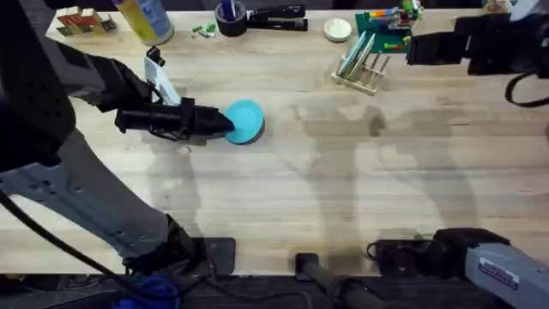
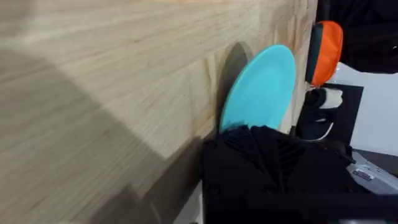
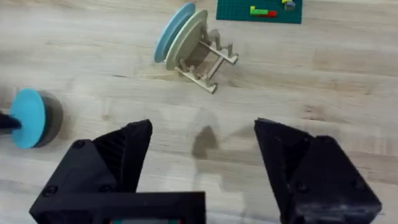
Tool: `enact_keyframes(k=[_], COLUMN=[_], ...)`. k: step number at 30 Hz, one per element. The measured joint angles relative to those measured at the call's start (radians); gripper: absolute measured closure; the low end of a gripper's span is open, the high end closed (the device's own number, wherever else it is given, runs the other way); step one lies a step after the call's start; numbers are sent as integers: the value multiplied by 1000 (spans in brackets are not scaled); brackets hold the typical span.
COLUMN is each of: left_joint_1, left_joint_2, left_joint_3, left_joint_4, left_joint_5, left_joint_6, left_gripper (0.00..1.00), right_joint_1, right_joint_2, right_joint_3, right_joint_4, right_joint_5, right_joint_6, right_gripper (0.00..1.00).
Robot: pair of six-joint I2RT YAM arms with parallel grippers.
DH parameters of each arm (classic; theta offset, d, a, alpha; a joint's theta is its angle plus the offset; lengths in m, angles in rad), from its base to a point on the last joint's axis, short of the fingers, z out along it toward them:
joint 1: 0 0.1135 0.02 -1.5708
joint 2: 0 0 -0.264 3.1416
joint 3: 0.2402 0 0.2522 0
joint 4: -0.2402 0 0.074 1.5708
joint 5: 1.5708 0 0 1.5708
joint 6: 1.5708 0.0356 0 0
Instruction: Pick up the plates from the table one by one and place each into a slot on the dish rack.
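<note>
Plate [image 1: 244,121] tilted off table [image 1: 343,189], clenched in left jaws, right jaws spread.

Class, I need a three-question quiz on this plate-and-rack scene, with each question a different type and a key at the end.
1. True or false: the left hand is at the blue plate on the table.
2. How many plates already stand in the dish rack? A) none B) two C) four
3. Fill in: the right hand has its fingers ____.

Key: 1 true; 2 B, a blue plate and a pale plate; 3 open.
</note>
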Motion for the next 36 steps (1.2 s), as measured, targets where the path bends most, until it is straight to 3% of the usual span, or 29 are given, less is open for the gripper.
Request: enact_keyframes(k=[7, 19, 24, 36], left_joint_1=[0, 0, 0, 0], left_joint_2=[0, 0, 0, 0], left_joint_3=[0, 0, 0, 0], left_joint_4=[-2, -2, -2, -2], left_joint_5=[0, 0, 0, 0], left_joint_6=[2, 4, 4, 4], left_gripper=[960, 960, 960, 960], right_joint_1=[17, 298, 355, 385], right_joint_2=[0, 37, 103, 312], right_joint_3=[0, 1, 1, 2], right_joint_4=[2, 61, 143, 309], right_joint_5=[0, -17, -95, -302], right_joint_6=[0, 101, 167, 258], right_gripper=[7, 8, 8, 24])
